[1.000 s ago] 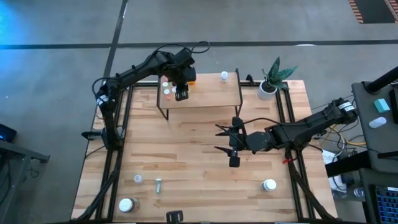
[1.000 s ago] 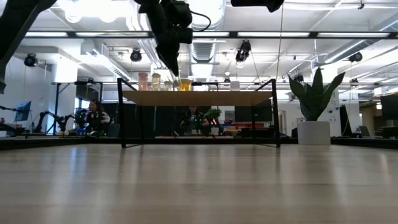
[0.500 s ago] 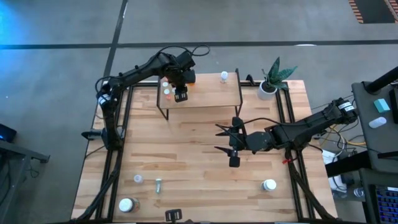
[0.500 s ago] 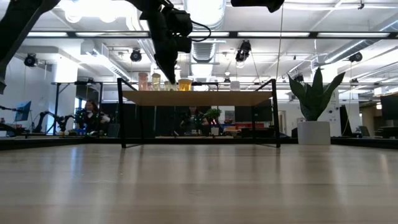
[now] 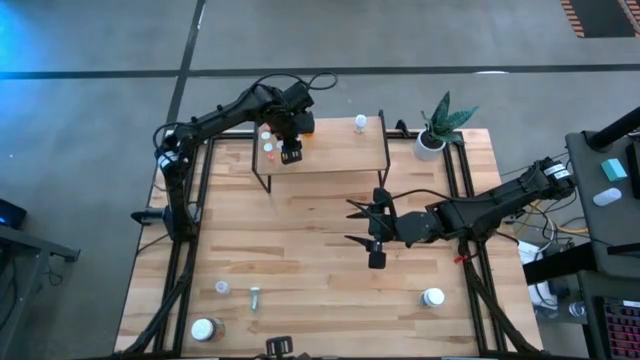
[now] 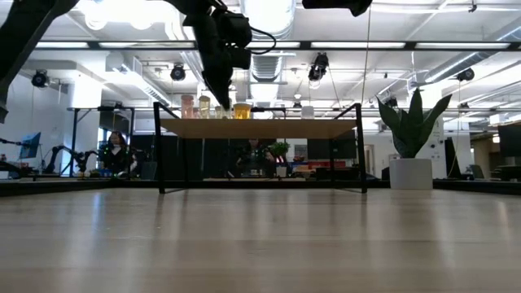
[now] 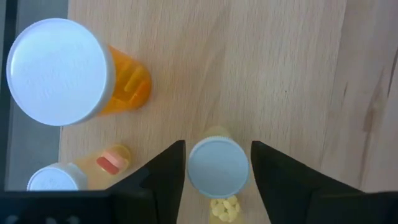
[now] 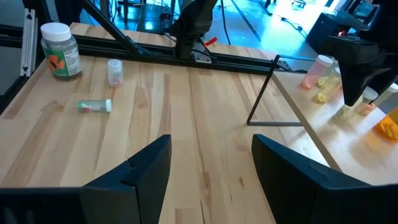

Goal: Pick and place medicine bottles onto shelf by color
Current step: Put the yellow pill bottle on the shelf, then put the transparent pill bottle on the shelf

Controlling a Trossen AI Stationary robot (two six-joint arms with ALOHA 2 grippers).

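Standing between left hand fingers: yellow vial

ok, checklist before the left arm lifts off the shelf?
1. Yellow vial upright on shelf: ok.
2. Left end effector clear of its cap: slim gaps on both sides, ok.
3. Orange bottle and pink-pill vial apart from the fingers: ok.
4. Right end effector open, empty, over the table away from the shelf: ok.
5. All bottles shelved: not ok, large jar waits near the table's front.
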